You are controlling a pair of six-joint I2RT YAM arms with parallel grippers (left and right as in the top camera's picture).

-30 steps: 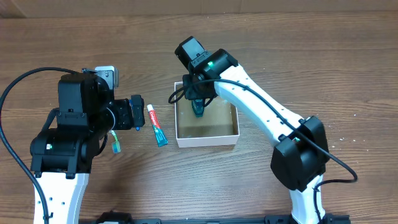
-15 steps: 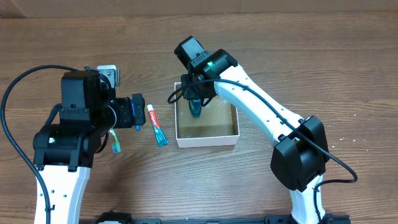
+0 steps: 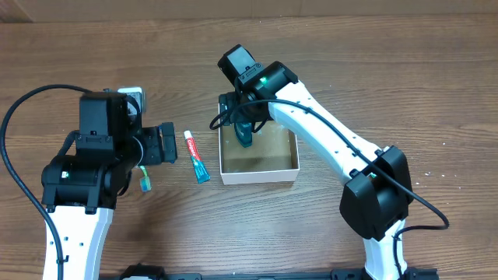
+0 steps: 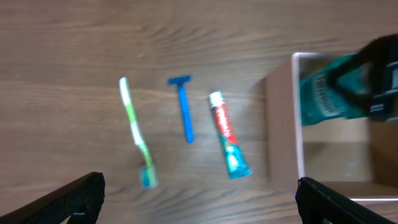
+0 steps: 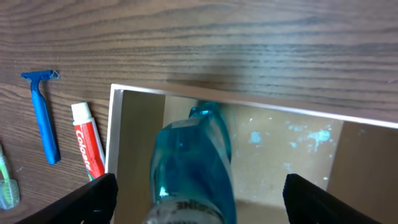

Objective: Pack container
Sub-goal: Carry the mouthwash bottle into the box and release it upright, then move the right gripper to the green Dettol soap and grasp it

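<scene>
The container (image 3: 258,176) is a white-walled box with a brown floor, at the table's middle; it also shows as container (image 4: 297,124) and container (image 5: 280,149). A teal bottle (image 3: 246,137) sits in its rear left part. My right gripper (image 3: 246,117) hangs over the teal bottle (image 5: 193,162). In the wrist view the right gripper (image 5: 198,190) is open, its fingers wide on either side and apart from the bottle. My left gripper (image 3: 167,145) is open over the table, left of the box. Between the left gripper (image 4: 199,193) fingers there is nothing.
A toothpaste tube (image 3: 197,155), a green toothbrush (image 3: 144,177) and a blue razor (image 4: 185,112) lie on the wood left of the box. A black cable (image 3: 15,117) loops at the far left.
The right gripper's jaws have spread and let go of the teal bottle, which stays in the box. The left gripper has drawn back slightly to the left.
</scene>
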